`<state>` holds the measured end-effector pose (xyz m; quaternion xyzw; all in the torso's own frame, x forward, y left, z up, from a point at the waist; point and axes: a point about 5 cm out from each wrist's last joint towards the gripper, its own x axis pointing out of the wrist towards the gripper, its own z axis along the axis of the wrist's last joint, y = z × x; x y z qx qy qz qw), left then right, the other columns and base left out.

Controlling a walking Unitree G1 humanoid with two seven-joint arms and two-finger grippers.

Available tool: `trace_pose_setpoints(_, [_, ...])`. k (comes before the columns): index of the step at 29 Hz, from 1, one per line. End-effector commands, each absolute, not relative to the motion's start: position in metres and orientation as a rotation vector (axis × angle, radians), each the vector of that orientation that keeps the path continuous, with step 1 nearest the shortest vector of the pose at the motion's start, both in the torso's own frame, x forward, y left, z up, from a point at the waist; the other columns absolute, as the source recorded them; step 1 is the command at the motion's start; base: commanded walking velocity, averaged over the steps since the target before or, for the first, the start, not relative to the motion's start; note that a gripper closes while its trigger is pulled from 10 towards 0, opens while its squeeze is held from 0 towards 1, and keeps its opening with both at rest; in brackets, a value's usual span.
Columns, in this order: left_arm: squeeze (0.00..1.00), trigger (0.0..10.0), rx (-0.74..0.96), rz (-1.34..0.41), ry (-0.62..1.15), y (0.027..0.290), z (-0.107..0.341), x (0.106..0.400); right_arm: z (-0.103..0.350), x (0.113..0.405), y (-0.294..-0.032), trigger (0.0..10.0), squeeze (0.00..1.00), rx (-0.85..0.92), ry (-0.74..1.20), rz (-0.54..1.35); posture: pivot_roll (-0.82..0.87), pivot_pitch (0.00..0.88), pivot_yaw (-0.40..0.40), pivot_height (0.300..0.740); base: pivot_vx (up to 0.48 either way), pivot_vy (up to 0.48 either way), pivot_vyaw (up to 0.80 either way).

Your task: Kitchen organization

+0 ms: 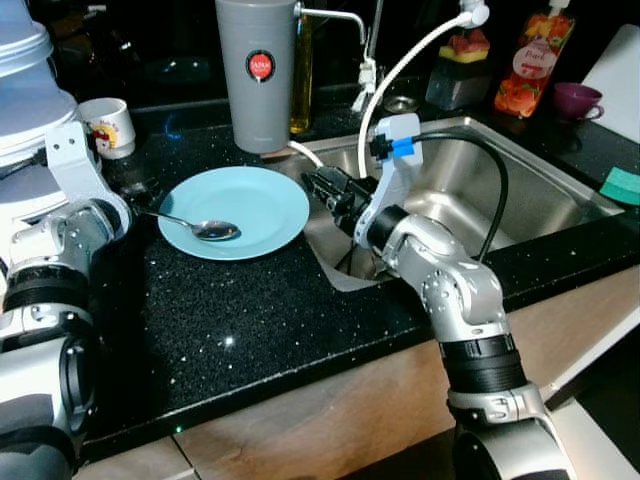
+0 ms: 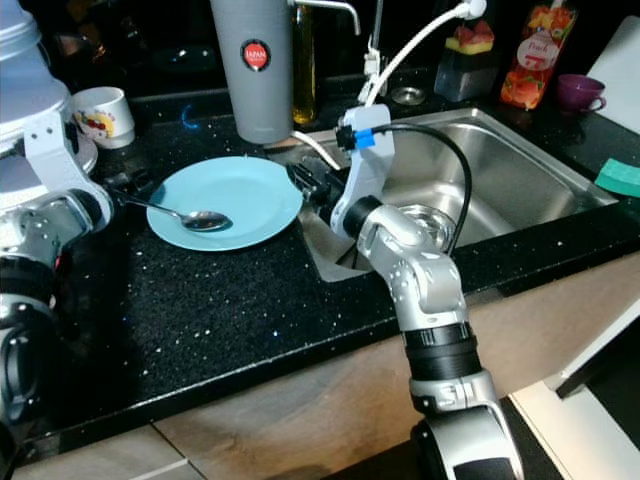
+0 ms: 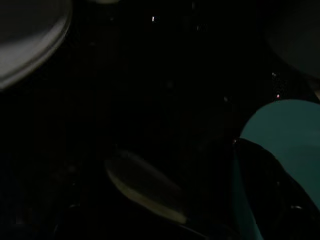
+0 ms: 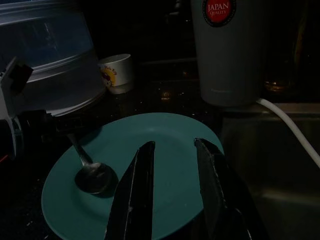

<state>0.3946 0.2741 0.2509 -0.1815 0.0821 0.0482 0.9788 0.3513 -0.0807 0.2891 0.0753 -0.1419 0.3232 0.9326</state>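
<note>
Right wrist view: claw (image 4: 172, 150) over plate (image 4: 170, 130) rim

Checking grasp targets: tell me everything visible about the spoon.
The spoon looks like shiny metal, small, with an oval bowl and a thin straight handle. Its bowl lies on the light blue plate, left of centre; the handle runs out over the rim toward the left pincer, whose fingers are at the handle's end. Whether they grip it is unclear.

One teal plate (image 1: 240, 208), one spoon (image 1: 200, 227), one white mug (image 1: 105, 126), one grey canister (image 1: 256, 70), one purple cup (image 1: 577, 100), one soap bottle (image 1: 532, 62), two grippers, left (image 2: 135, 188), right (image 1: 325, 187)
</note>
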Motion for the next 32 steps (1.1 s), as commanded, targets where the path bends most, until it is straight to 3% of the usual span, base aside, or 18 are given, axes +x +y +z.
trace_pose_setpoints(1, [0.0,10.0,-0.393,0.111,0.181,0.277,0.253,0.394,0.291,0.351,-0.082,10.0,0.0,0.157,-0.288,0.667,-0.02,0.103,0.011,0.74,0.0,0.0,0.0])
trace_pose_setpoints(8, [0.0,10.0,-0.439,0.108,0.185,0.276,0.252,0.395,0.291,0.351,-0.082,10.0,0.0,0.158,-0.289,0.666,-0.02,0.101,0.012,0.74,0.0,0.0,0.0])
trace_pose_setpoints(9, [0.0,7.8,-0.447,0.109,0.181,0.276,0.252,0.396,0.291,0.351,-0.082,10.0,0.0,0.158,-0.29,0.665,-0.02,0.101,0.012,0.74,0.0,0.0,0.0])
trace_pose_setpoints(11, [0.0,7.8,-0.447,0.109,0.181,0.276,0.252,0.396,0.291,0.351,-0.082,10.0,0.0,0.158,-0.29,0.665,-0.02,0.101,0.012,0.74,0.0,0.0,0.0])
trace_pose_setpoints(12, [0.0,0.0,-0.456,0.109,0.175,0.277,0.253,0.396,0.291,0.351,-0.082,10.0,0.0,0.159,-0.29,0.664,-0.02,0.1,0.012,0.74,0.0,0.0,0.0])
trace_pose_setpoints(32, [0.0,0.0,-0.537,0.141,0.085,0.28,0.265,0.398,0.292,0.352,-0.083,10.0,0.0,0.168,-0.291,0.653,-0.02,0.099,0.015,0.74,0.0,0.0,0.0])
